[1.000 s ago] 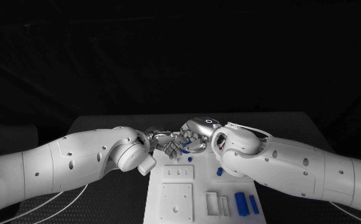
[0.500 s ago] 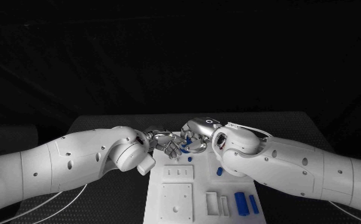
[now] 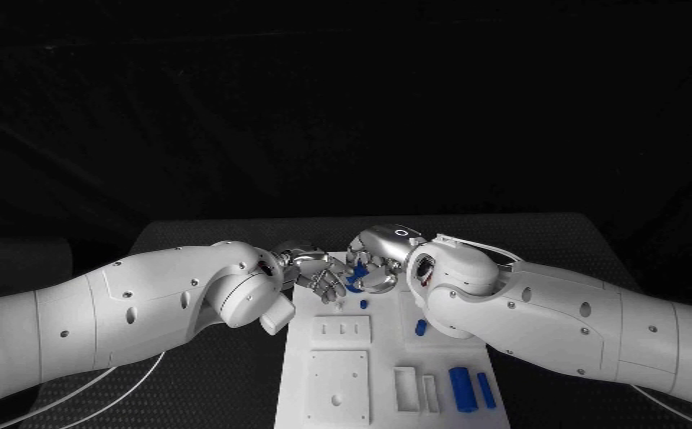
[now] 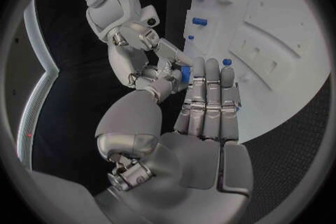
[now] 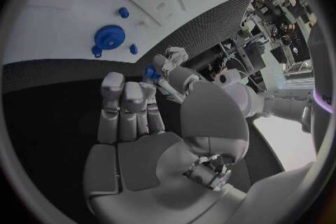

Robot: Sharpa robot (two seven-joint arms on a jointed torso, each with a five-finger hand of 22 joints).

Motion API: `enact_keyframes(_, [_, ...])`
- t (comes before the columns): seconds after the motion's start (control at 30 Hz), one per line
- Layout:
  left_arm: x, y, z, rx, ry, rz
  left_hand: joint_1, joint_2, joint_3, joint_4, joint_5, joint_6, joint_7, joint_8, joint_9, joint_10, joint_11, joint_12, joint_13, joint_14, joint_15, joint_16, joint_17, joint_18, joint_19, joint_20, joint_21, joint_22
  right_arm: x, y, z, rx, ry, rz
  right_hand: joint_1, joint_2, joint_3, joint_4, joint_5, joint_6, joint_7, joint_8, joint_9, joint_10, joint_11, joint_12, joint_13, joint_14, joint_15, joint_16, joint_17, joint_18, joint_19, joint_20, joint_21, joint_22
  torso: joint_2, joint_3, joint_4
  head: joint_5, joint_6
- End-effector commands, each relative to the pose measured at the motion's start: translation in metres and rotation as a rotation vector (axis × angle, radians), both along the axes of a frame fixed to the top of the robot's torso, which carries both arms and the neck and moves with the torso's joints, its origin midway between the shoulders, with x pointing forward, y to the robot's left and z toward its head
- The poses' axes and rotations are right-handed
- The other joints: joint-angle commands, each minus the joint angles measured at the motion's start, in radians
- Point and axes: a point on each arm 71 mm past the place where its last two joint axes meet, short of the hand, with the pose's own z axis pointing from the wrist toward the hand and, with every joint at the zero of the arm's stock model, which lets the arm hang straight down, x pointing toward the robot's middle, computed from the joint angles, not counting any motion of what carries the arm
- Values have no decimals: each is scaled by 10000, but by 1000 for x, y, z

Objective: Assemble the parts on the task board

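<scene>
Blue part (image 4: pixel 185 73) pinched between left hand (image 3: pixel 320 271) and right hand (image 3: pixel 378 261); both hold it.

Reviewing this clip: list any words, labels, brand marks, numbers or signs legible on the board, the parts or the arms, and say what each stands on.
None can be read in any view.
The task board: plain white, no print visible.
The blue parts: no markings visible.
The left robot hand and right robot hand: bare silver, no lettering visible.
The white arms: small dark dots that look like screw holes, not text.
</scene>
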Motion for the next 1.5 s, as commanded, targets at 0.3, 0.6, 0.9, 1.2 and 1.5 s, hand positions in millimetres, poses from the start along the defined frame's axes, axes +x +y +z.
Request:
enact_keyframes(0.3, [-1,-5,0,61,53,-294,6,-161,185,-36,73,98,-24,51,32,92,-17,12,30,36,-44,83,0,8,-25,-35,63,173,-2,3,0,-53,-52,99,-35,79,58,-3,-14,922,340,30,450,70,-7,-63,-7,54,-35,-61,9,151,62,1,11,48,-3,10,-2,26,-30])
enact_keyframes(0.6, [-1,-7,0,113,60,-208,-391,-793,85,210,-28,33,13,-10,37,58,9,-12,45,4,-34,80,-9,1,-34,-32,95,176,-2,3,-1,-94,-11,71,-35,75,73,-7,-13,928,337,30,455,73,-8,-64,-6,55,-35,-62,9,151,66,-1,9,47,-5,9,-1,11,-48])
enact_keyframes(0.9, [-2,-7,-1,210,125,-321,-516,-1260,30,375,-78,7,24,-34,49,39,19,-23,59,-12,-33,74,-17,24,-46,-33,120,183,-2,3,-2,-105,-22,32,-32,73,91,-9,-13,931,336,29,458,76,-10,-65,-5,57,-37,-64,9,151,69,-2,6,45,-3,7,-3,9,-58])
enact_keyframes(1.2, [-1,-8,-1,283,100,-350,-370,-1339,71,323,-71,18,14,-28,66,48,11,-14,74,-5,-42,87,-13,42,-45,-40,145,190,-2,2,-2,-106,-31,15,-36,71,104,-6,-13,934,336,28,460,78,-10,-66,-5,57,-38,-65,9,151,71,-3,4,43,-6,3,-4,14,-86])
enact_keyframes(1.5, [0,-7,-1,232,19,-330,-120,-580,219,238,-11,123,-31,27,127,107,-29,20,114,17,-45,127,4,23,-89,-29,162,183,-2,2,-2,-149,2,24,-39,64,114,-6,-13,934,336,26,462,79,-11,-67,-4,58,-38,-67,9,151,73,-3,2,42,-9,6,-6,14,-90])
